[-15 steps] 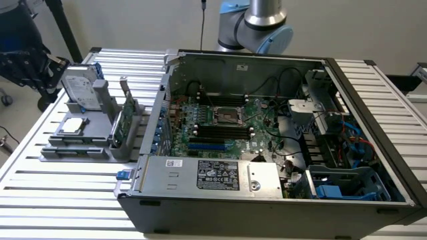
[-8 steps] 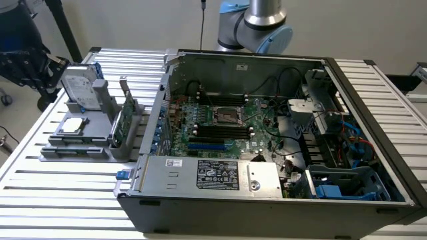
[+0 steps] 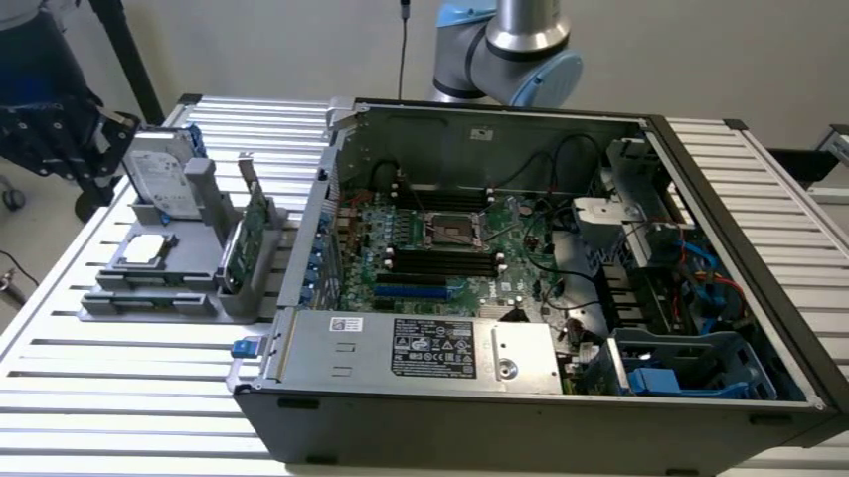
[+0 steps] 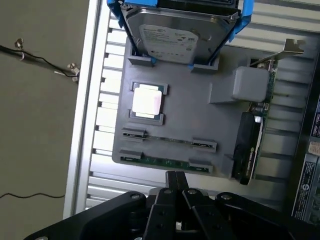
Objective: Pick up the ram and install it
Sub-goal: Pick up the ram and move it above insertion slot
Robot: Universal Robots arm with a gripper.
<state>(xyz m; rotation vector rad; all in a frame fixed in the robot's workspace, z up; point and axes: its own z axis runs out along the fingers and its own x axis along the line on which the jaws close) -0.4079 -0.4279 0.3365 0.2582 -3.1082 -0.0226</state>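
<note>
The ram [image 4: 165, 161], a thin dark-green stick, lies on edge in the outermost slot of a grey holder [image 4: 200, 107]. In the wrist view my gripper [image 4: 176, 176] hovers just off that edge of the holder, close to the ram and apart from it. Its black fingers are shut together with nothing between them. In the exterior view the holder [image 3: 186, 266] stands on the slatted table at the exterior view's left of the open computer case [image 3: 531, 437]. Black memory slots [image 3: 444, 261] lie empty on the motherboard beside the processor socket [image 3: 451, 227].
The holder also carries a silver blue-framed hard drive [image 4: 172, 35], a processor chip [image 4: 146, 101] and a green card with a metal bracket [image 4: 260, 115]. Cables, a drive cage [image 3: 690, 363] and the power supply [image 3: 412, 348] crowd the case. The table edge [image 4: 82, 125] drops to the floor.
</note>
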